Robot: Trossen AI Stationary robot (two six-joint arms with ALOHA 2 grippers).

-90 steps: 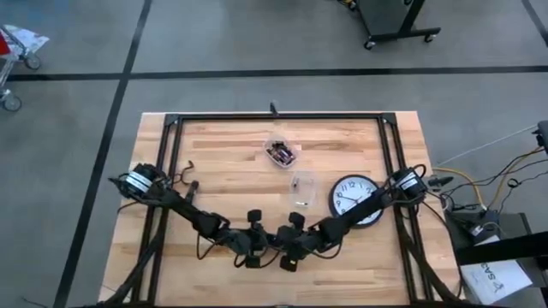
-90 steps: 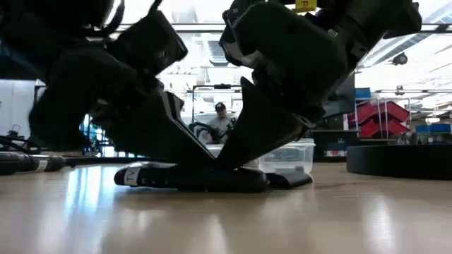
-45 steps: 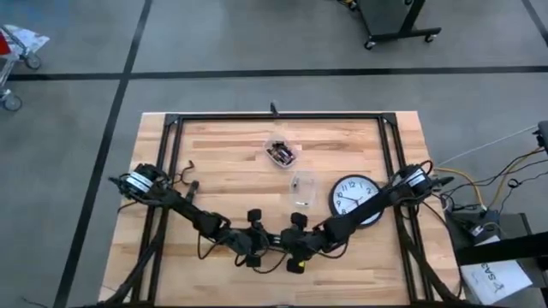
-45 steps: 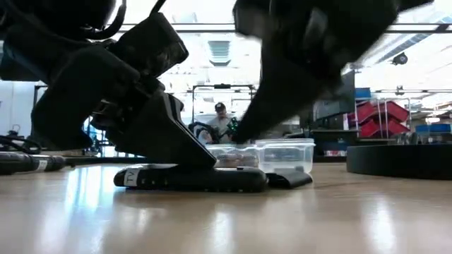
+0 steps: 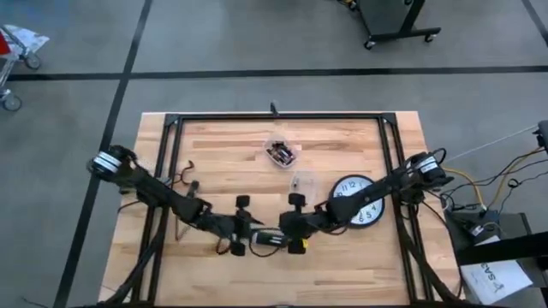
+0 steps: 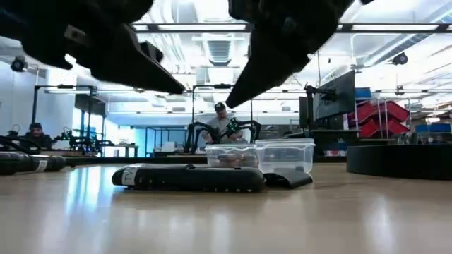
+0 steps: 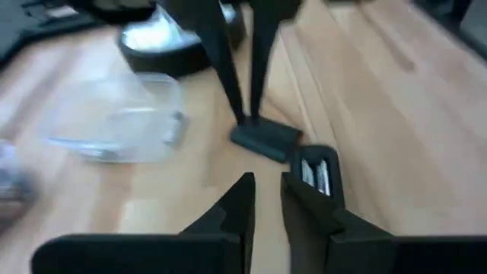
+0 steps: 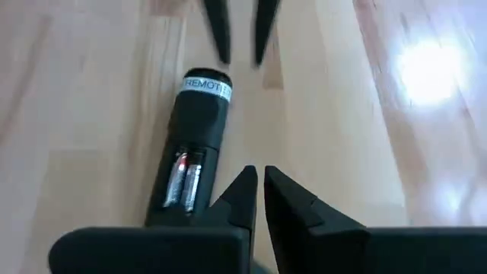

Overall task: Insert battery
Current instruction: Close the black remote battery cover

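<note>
A black remote [image 8: 194, 137] lies flat on the table with its back up. Its compartment is open, and two batteries [image 8: 185, 179] sit side by side in it. They also show in the left wrist view as batteries [image 7: 314, 173]. The black cover [image 7: 266, 138] lies on the wood just off the remote's end. My left gripper [image 7: 266, 199] hovers above the remote's labelled end, narrowly open and holding nothing. My right gripper [image 8: 259, 183] hovers above the compartment end, barely open and holding nothing. In the low view the remote [image 6: 187, 178] lies clear below both grippers.
A clear tub of loose batteries [image 5: 281, 152] stands at the far middle of the table. A second clear tub [image 5: 300, 186] stands nearer, and a round black wall clock [image 5: 360, 201] lies at the right. Bare wood stretches toward the near edge. People sit in the room behind the table.
Both grippers have risen off the remote, the right one first and then the left. They have drawn only slightly apart. The remote stays flat on the table.
</note>
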